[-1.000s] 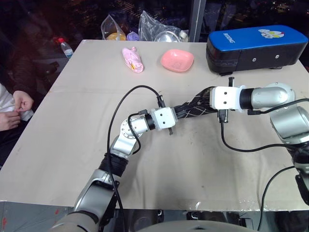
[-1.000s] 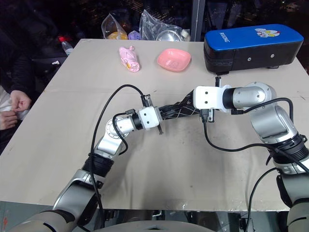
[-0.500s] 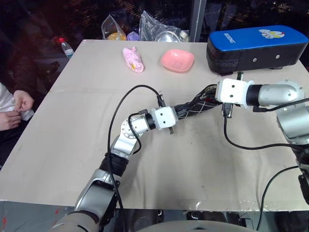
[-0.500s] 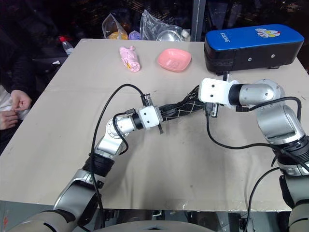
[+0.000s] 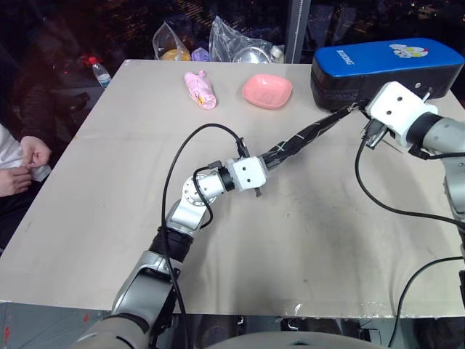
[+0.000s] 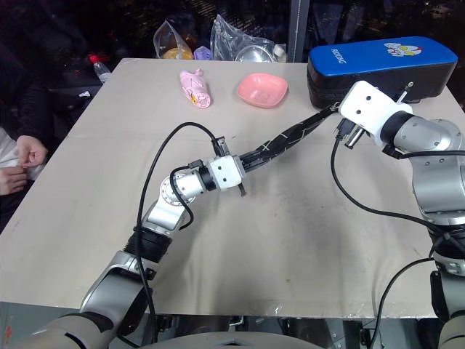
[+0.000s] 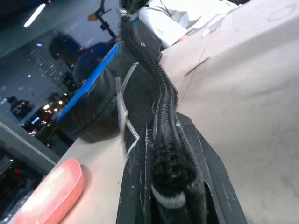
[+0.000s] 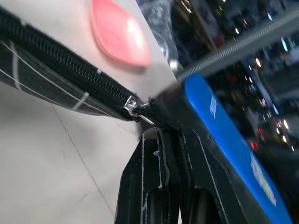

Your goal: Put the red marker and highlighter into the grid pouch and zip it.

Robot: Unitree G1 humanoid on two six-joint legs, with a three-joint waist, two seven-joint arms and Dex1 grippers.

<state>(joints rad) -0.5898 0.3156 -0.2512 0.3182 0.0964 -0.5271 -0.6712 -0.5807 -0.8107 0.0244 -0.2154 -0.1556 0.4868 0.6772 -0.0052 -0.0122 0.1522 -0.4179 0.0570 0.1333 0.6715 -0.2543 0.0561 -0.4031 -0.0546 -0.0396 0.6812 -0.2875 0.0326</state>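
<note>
I've got the grid pouch (image 6: 290, 138) strung taut between both arms, lifted off the desk (image 6: 290, 247) and running on a diagonal from mid-desk up toward the big blue-and-black case (image 6: 378, 65) at the far right corner. My left end effector (image 5: 270, 160) is clamped shut on the lower end of the pouch; in the left wrist view the black fabric and zipper teeth are bunched right between its fingers (image 7: 140, 186). My right end effector (image 5: 358, 107) is closed too, pinching the zipper pull (image 8: 135, 108) at the upper end, just in front of the case. In the right wrist view I see the metal slider sitting at the very end of the zipper track, with the teeth behind it meshed together along the stretch I can see. The white grid lines show on the fabric below the zipper.

The pouch looks slim and flat from the head cameras; I can't see inside it, so what it holds I can't tell from here.

At the far edge of the desk there's a shallow pink dish (image 6: 262, 89), which looks empty, and a pink wrapped item (image 6: 196, 89) lying to its left. Behind the desk edge sit two clear plastic bags (image 6: 218, 40), one with something yellow in it, the other with a metal bowl. A person's hands (image 5: 20, 166) rest at the left side, well apart from the arms.
</note>
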